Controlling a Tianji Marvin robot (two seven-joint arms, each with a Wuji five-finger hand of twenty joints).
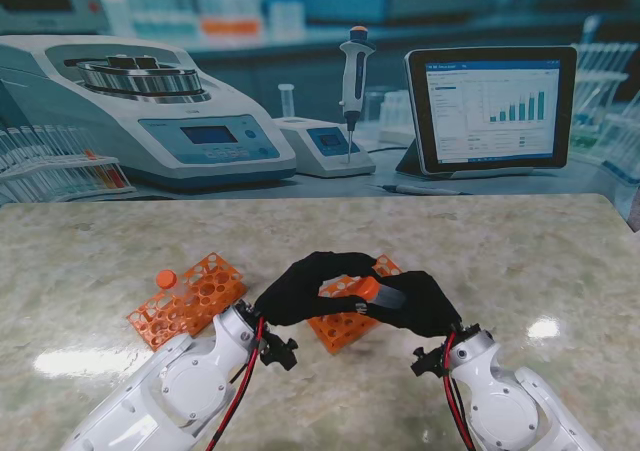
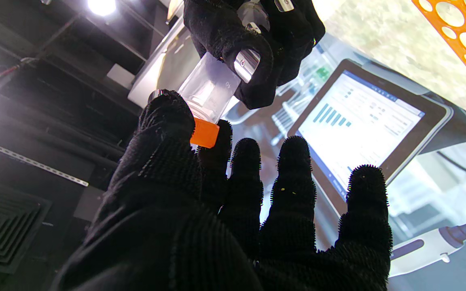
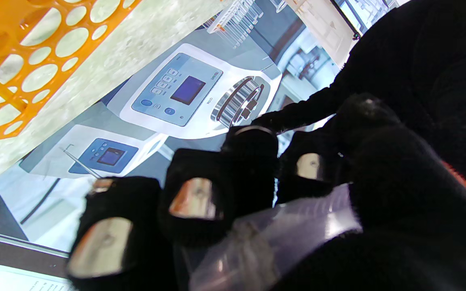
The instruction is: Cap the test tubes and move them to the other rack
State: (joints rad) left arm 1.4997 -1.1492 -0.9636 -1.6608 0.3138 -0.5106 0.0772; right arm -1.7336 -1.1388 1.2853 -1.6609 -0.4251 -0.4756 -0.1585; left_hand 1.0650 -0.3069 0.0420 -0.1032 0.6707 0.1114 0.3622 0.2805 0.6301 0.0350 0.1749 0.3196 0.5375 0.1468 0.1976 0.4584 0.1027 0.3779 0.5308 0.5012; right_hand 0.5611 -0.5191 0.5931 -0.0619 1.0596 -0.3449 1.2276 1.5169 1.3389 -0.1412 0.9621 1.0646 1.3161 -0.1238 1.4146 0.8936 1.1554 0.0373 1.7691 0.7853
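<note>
Both black-gloved hands meet above the table's middle, with one clear test tube [image 1: 388,295] between them. My right hand [image 1: 425,306] is shut around the tube's body [image 3: 281,234]. My left hand [image 1: 300,289] is part open, with its thumb against the tube's orange cap [image 2: 204,133] and its other fingers spread. The cap sits on the tube's mouth [image 2: 210,87]. An orange rack [image 1: 345,326] lies right under the hands, mostly hidden by them. A second orange rack [image 1: 195,296] lies to the left, and an orange-capped tube [image 1: 166,279] stands in its far-left corner.
The marble table top [image 1: 520,261] ends at a printed lab backdrop showing a centrifuge [image 1: 150,111], a pipette [image 1: 353,71] and a tablet [image 1: 490,106]. Both white forearms rise from the near corners.
</note>
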